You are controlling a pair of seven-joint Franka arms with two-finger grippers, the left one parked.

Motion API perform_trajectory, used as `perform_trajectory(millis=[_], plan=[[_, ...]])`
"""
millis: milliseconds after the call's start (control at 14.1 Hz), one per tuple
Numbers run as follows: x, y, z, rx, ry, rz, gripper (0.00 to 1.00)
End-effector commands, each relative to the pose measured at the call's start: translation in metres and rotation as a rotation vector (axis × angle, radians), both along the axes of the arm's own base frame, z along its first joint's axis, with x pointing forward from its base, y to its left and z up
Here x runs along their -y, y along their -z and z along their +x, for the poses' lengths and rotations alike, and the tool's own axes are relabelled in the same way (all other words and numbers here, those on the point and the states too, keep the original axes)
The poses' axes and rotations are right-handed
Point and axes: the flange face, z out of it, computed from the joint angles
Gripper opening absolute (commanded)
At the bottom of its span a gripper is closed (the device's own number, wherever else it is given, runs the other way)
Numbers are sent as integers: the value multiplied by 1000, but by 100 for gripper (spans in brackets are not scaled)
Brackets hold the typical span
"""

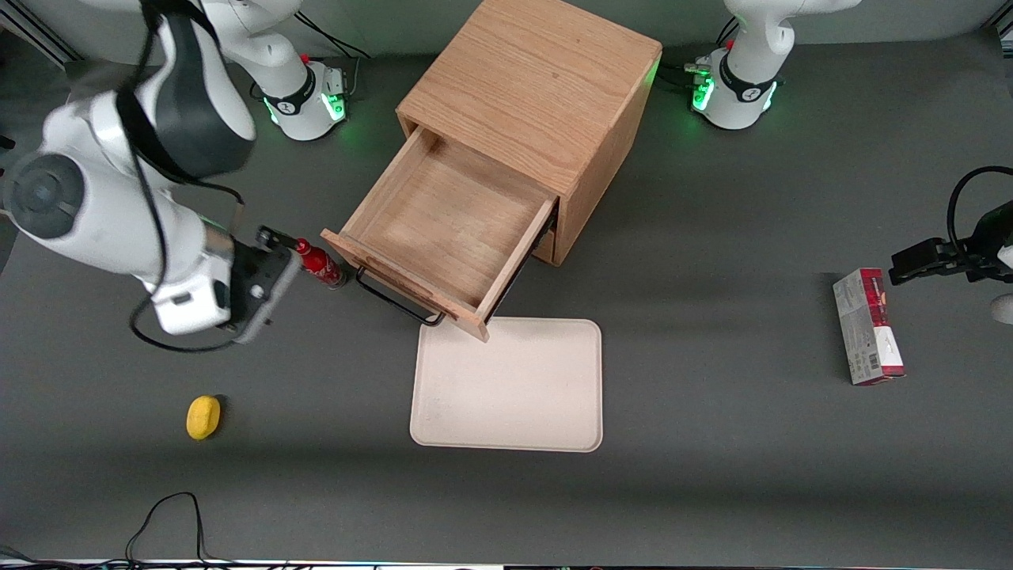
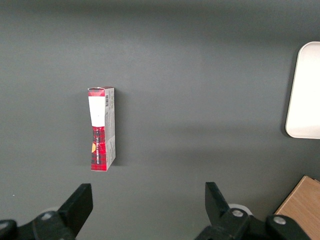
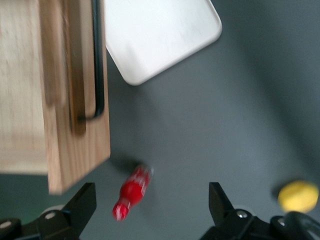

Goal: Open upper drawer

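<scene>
The upper drawer (image 1: 443,222) of the wooden cube cabinet (image 1: 530,87) stands pulled far out, and its bare wooden inside shows empty. Its thin dark bar handle (image 1: 396,301) faces the front camera. My right gripper (image 1: 277,241) is open and empty. It hovers beside the drawer's front corner, toward the working arm's end of the table, high above a small red bottle (image 1: 319,264). In the right wrist view the drawer front (image 3: 75,145), its handle (image 3: 98,60) and the bottle (image 3: 132,192) show, with the bottle between the spread fingers of the gripper (image 3: 150,195). The bottom drawer is hidden under the upper one.
A cream tray (image 1: 510,384) lies flat on the table, nearer the front camera than the drawer, almost touching its front corner. A yellow lemon-like object (image 1: 203,416) lies toward the working arm's end. A red box (image 1: 866,324) lies toward the parked arm's end.
</scene>
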Motion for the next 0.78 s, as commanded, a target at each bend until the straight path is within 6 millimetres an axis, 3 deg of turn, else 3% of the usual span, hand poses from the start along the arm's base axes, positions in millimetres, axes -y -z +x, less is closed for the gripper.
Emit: perform_trajectory(millis=[0,142,284,355,426,710], plan=[[34,13,-28,-45,293,-47,100],[44,18,-30,-63,516,-129,100],[52,2,-31,-100,681,-174,100],[65,-6,-30,-99,732,-175,100],[78,-14,-27,-91,760,-159,100],[86,-34,-32,-68,784,-114,99]])
